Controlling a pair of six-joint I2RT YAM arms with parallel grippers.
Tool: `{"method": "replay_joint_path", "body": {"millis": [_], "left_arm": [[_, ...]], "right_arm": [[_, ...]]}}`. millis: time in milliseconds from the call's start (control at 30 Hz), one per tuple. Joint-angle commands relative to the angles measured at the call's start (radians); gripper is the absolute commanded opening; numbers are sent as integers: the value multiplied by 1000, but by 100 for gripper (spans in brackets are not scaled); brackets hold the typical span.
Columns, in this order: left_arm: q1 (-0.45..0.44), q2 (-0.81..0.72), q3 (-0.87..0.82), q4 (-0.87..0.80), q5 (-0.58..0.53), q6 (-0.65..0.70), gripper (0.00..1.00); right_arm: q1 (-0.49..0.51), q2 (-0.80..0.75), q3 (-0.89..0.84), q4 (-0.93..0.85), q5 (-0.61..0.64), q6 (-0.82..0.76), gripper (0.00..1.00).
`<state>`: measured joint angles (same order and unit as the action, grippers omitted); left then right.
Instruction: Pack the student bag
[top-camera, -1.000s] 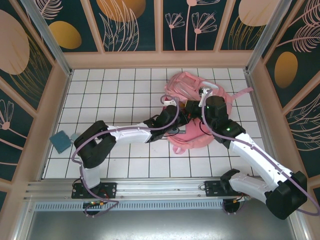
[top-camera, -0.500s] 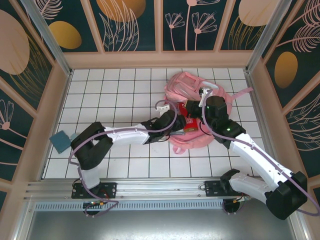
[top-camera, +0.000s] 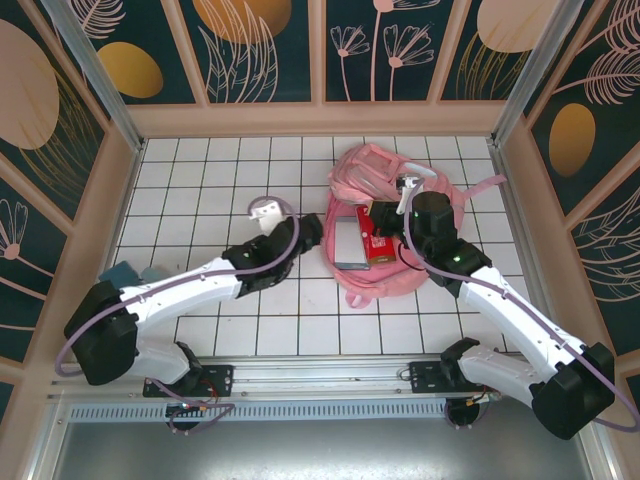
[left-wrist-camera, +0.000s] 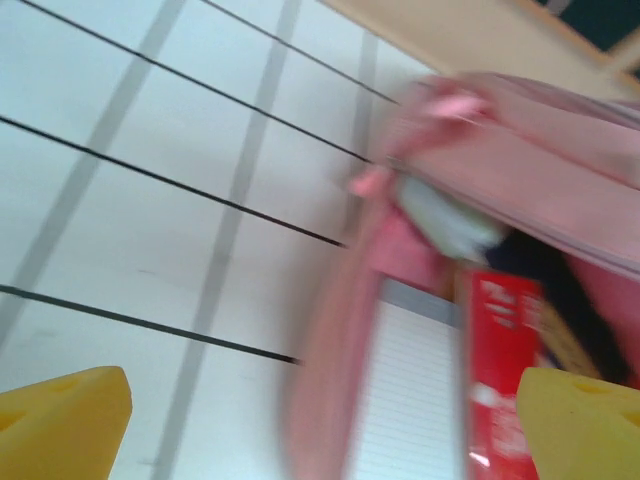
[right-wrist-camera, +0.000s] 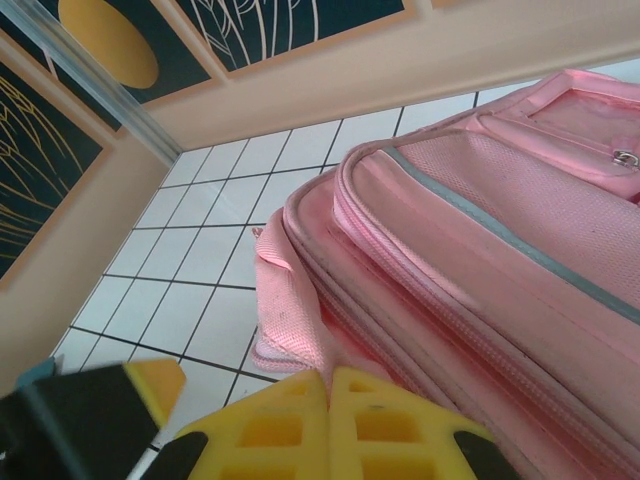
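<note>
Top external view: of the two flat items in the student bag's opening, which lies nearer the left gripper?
The grey book: it lies beside the red book, on the side facing the left gripper.

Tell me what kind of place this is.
Probably a staged robot test cell, not a real room: a white gridded tabletop boxed in by flower-patterned panels, with an aluminium mounting rail at the near edge.
</note>
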<state>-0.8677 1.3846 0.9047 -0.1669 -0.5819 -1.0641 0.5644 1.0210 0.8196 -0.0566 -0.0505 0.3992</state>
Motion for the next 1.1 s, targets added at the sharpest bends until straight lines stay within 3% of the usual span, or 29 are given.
{"method": "replay_joint_path", "body": {"millis": [0, 233, 433, 700, 933, 1067], "left_arm": [[103, -61, -73, -146, -62, -45, 98], [252, -206, -195, -280, -117, -89, 98], [408, -272, -279, -386, -102, -118, 98], [564, -178, -259, -456, -132, -120, 98], [646, -110, -263, -481, -141, -134, 99], [679, -88, -286, -454, -90, -132, 99]], "right_arm": [[13, -4, 2, 104, -22, 9, 0], [21, 0, -2, 118, -26, 0, 0], [25, 2, -10, 147, -41, -6, 0], [25, 0, -31, 177, -65, -13, 0], [25, -11, -50, 192, -73, -28, 0], [24, -21, -54, 198, -72, -35, 0]]}}
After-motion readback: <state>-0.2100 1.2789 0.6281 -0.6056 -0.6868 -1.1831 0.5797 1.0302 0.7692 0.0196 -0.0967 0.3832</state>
